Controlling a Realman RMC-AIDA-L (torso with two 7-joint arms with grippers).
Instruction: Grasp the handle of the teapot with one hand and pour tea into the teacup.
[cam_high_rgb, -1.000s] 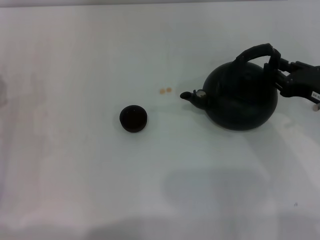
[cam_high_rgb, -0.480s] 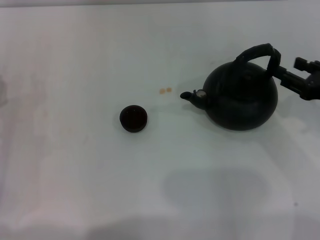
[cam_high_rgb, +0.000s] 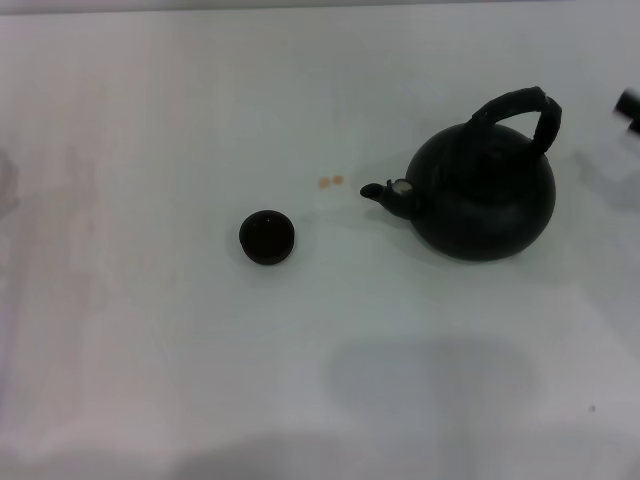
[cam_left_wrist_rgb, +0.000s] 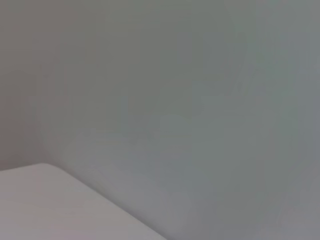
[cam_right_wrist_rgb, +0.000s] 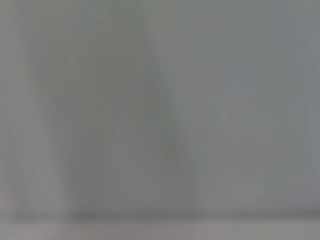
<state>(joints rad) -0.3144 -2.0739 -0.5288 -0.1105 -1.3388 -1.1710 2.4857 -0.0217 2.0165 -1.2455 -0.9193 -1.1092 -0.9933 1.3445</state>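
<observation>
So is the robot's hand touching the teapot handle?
Apart. The head view shows the right hand at the edge, bare table between it and the handle.

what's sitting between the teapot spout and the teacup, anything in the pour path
Nothing solid. The teapot stands upright with its spout aimed toward the teacup, and only bare table lies between them. Two small orange-brown drops sit just off that line, on the far side.

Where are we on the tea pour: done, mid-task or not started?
Looks like the tail end. The teapot stands upright on the table, its handle free, spout toward the teacup. Two pale orange drops lie between them, hinting at pouring. The right tool has backed off to the frame edge. The left one is not in view. Whether the cup holds tea cannot be seen.
</observation>
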